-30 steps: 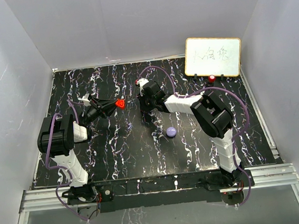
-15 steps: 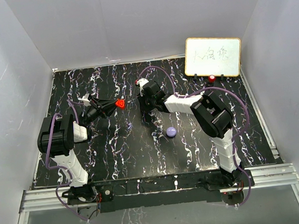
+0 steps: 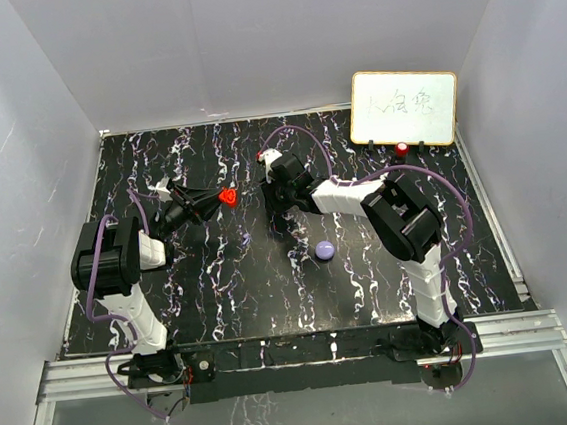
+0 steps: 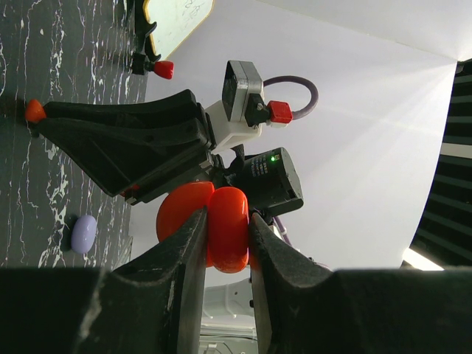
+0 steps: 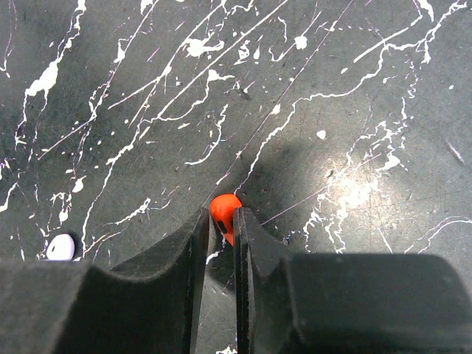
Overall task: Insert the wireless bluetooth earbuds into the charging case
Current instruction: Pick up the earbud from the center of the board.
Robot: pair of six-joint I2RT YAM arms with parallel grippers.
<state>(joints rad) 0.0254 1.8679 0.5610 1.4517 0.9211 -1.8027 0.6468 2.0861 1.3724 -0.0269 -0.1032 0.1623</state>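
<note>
Plainly, the left gripper is clamped on the red case, with the right gripper tip-down at the table.
A red earbud sits at the right gripper's very tips. Its fingers stand a sliver apart and hide the bud's lower part, so I can't tell whether they pinch it. A pale scrap peeks out beside one finger, cut off and too small to name. A purple case lies just beside that gripper.
</note>
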